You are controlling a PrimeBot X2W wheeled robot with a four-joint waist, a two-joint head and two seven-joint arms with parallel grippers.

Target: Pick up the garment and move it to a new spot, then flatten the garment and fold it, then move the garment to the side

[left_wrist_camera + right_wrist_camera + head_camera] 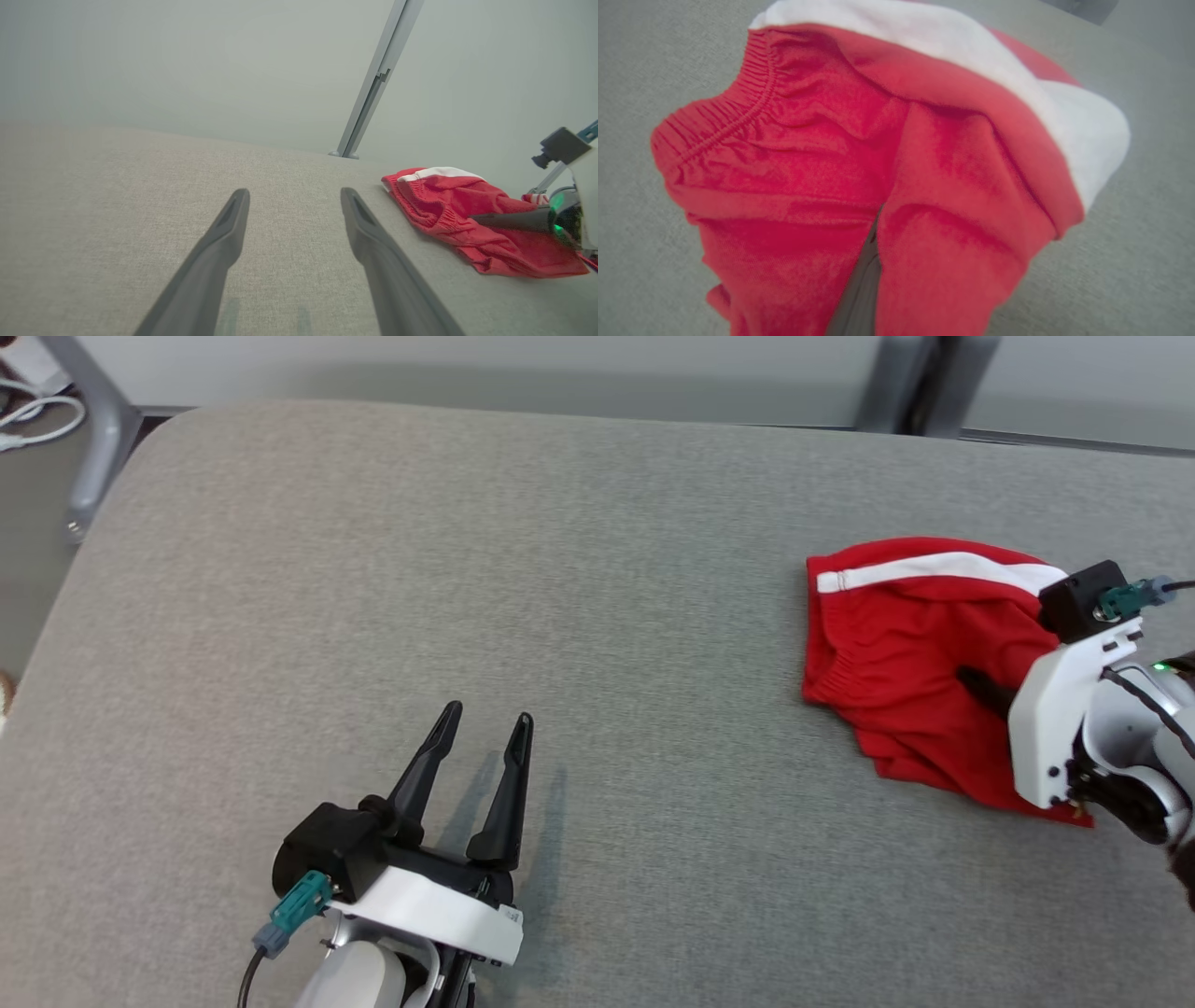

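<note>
The red shorts (896, 644) with a white stripe (934, 569) lie bunched up at the right side of the grey table (467, 541). The right gripper (978, 683) pinches them tight. The left gripper (490, 713) is wide apart, holding nothing.

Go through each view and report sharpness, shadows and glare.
Head view: sharp and evenly lit, with a soft shadow beside the left end effector on the grey surface. Left wrist view: hazy, the far wall washed out, a green light flaring. Right wrist view: the garment is soft-focused, its white band nearly blown out.
</note>
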